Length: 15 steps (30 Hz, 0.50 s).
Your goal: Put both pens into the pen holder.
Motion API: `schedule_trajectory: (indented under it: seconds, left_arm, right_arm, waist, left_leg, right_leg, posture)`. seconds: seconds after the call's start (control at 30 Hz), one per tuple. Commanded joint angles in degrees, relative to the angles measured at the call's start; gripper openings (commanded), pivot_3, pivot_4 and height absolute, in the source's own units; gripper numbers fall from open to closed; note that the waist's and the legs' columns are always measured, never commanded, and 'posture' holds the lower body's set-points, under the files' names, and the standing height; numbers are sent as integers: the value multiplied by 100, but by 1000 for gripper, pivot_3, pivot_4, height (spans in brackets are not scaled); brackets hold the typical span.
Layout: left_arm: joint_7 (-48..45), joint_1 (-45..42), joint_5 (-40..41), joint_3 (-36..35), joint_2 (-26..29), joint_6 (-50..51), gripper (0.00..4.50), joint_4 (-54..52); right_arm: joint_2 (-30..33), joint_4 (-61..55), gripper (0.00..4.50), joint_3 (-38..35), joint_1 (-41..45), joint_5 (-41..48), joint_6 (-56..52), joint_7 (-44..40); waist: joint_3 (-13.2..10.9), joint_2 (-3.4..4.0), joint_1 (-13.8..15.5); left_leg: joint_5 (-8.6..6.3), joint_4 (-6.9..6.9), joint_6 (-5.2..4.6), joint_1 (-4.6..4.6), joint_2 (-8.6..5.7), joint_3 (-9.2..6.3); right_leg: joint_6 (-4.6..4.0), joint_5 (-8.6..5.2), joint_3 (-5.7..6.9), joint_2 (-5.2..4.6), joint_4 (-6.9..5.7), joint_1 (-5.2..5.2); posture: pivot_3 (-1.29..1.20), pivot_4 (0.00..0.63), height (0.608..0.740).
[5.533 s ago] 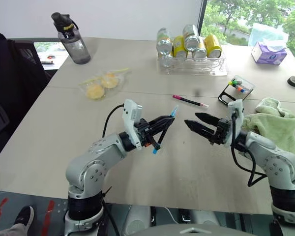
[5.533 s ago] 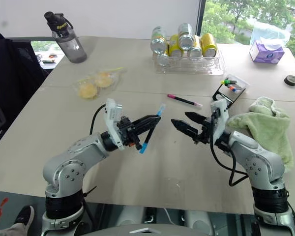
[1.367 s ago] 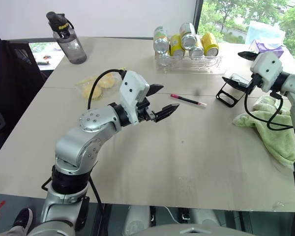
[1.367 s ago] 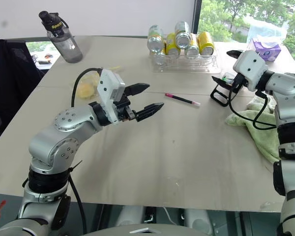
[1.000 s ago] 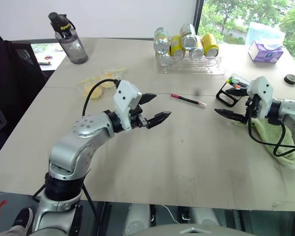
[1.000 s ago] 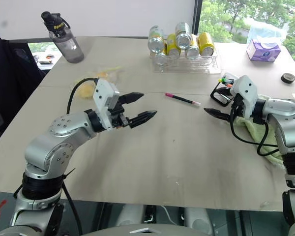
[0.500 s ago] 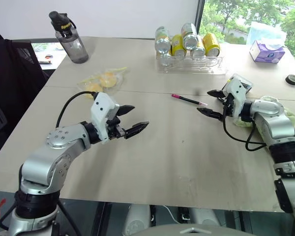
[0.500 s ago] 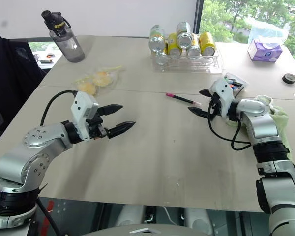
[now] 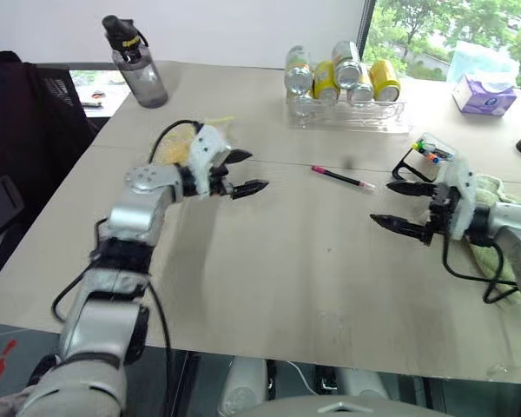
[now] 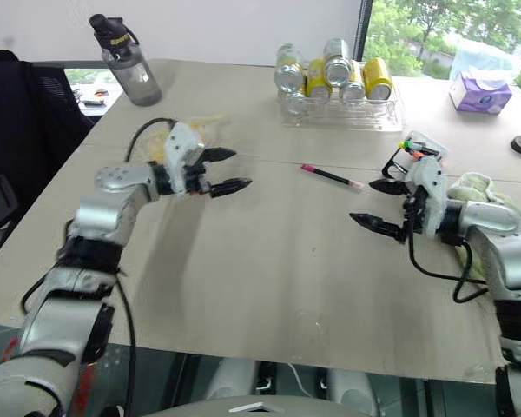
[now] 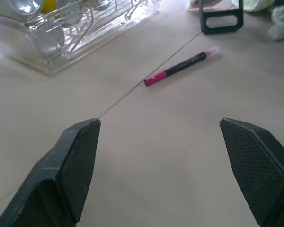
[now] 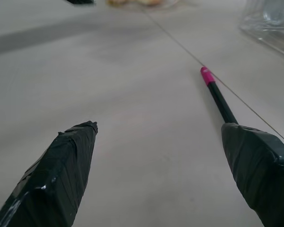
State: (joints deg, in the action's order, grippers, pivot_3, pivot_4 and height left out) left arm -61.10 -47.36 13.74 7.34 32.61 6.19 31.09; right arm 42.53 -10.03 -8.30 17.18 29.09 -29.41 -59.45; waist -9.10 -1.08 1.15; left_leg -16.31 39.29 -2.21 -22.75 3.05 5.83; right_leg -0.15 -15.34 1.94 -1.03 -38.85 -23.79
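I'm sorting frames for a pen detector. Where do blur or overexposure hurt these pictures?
Left eye view: the window corner beyond the tissue box is washed out and the left arm is softly motion-smeared, yet the pen reads clearly. Left wrist view: sharp pen, with bright sheen on the table. Right wrist view: the can rack and far table are out of focus.

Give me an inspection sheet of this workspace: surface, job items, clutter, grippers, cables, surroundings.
Surface: beige table, seam across it.
Job's things: thin black pen with pink ends lying on the table near the seam; clear pen holder with black looped frame, coloured tips inside.
Clutter: clear rack of drink cans, grey water bottle, bagged yellow items, green cloth, purple tissue box.
Grippers: left gripper open, empty; right gripper open, empty.
Cables: black cable looping at right arm.
Surroundings: window, black chair.
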Motion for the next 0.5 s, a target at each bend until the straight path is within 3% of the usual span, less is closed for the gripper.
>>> schedule_trajectory:
  seconds: [0.03, 0.2, 0.5]
  left_arm:
    - [-244, -936, -776, 356, -383, -1419, 4178, 1861]
    - [18, -2121, -1738, 777, -1132, -2578, 4178, 3875]
    - [1716, -2804, -2757, 857, -2067, -2457, 4178, 4689]
  right_arm:
    - [107, -1137, 4464, -642, -520, 620, -600, 420]
    - [-50, -2298, 4464, -1411, -1503, 1014, -1069, 1288]
    - [-141, -3315, 4464, -2073, -2288, 1938, -1585, 2150]
  waist:
    - [0, -1, -7]
    - [-4, -7, -46]
    - [-6, -11, -36]
  left_leg:
    - [0, 1, 0, -1, 0, 1]
    - [0, -1, 0, -7, -5, 4]
    - [-1, -4, -2, -12, -7, -8]
  right_leg:
    - [0, 0, -4, 0, 1, -1]
    - [8, -5, -18, 6, 11, -6]
    - [14, -9, -17, 7, 5, -11]
  posture:
    - [0, 150, 739]
    - [0, 150, 739]
    - [0, 150, 739]
